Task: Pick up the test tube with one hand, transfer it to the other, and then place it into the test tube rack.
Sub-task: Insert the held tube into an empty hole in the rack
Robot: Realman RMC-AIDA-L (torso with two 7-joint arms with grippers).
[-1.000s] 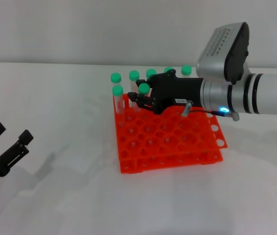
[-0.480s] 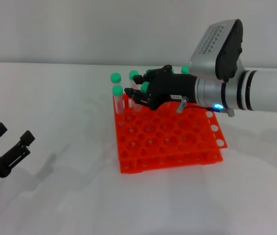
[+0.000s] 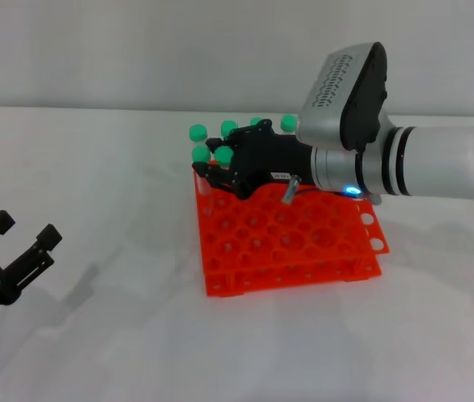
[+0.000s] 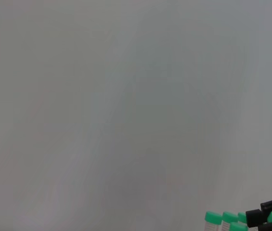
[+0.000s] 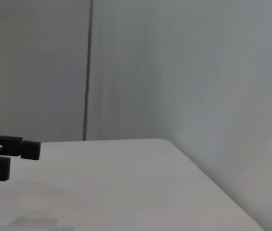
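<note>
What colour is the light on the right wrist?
Blue: the light glows on the right wrist beside the rack, clearest in the head view.

The right arm is a thick white tube ending in a silver wrist with black bands and a small blue light; a silver-and-black camera housing sits on top, upper right of the head view. Its right gripper (image 3: 220,172) is black with a small white label. The left gripper (image 3: 21,237), lower left, is black
</note>
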